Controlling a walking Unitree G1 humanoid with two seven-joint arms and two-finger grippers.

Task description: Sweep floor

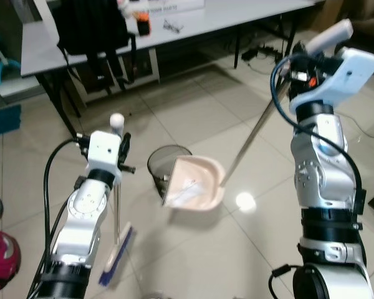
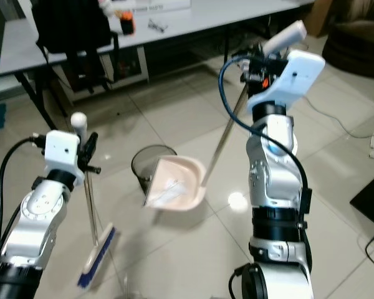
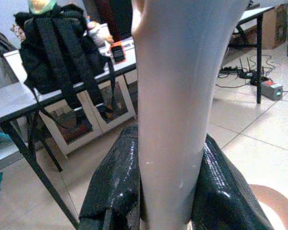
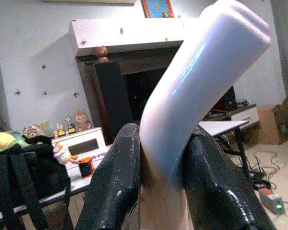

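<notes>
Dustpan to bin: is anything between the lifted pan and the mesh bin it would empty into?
Nothing visible. The dustpan, held by the right gripper, hangs tilted right beside the black mesh bin, overlapping its rim. The broom is off to the left.

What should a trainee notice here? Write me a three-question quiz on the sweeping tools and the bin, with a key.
1. True or false: the dustpan is lying flat on the floor.
2. Which gripper holds the broom? A) left B) right C) neither
3. Fill in: the dustpan's mouth is tipped toward the black mesh ____.

Key
1. False: the right gripper holds it up by its long handle, tilted beside the waste bin.
2. A: the left gripper is clamped on the broom's pale handle, with the blue bristles down at the floor.
3. Waste bin.
</notes>
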